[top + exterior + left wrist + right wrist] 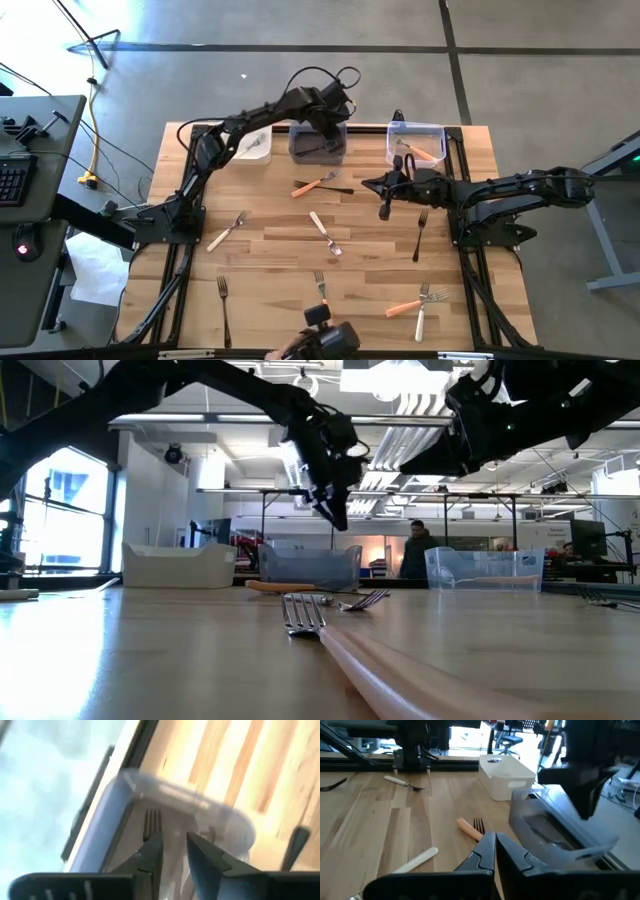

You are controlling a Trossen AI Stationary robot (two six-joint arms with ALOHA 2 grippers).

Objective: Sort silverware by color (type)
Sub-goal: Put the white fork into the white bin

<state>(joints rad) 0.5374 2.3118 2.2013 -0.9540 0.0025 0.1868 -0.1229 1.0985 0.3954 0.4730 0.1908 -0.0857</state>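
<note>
Over the middle bin (318, 141) at the desk's far edge, the left gripper (331, 118) hangs with jaws slightly apart, nothing grasped; a dark fork (152, 822) lies inside. Right gripper (385, 205) sits clenched, empty, mid-desk. Other forks (322, 231) lie scattered across the desk (270, 260).

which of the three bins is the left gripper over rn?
The middle bin, the dark-looking one between the white bin and the clear bin with one orange fork. The left gripper hangs above it.
</note>
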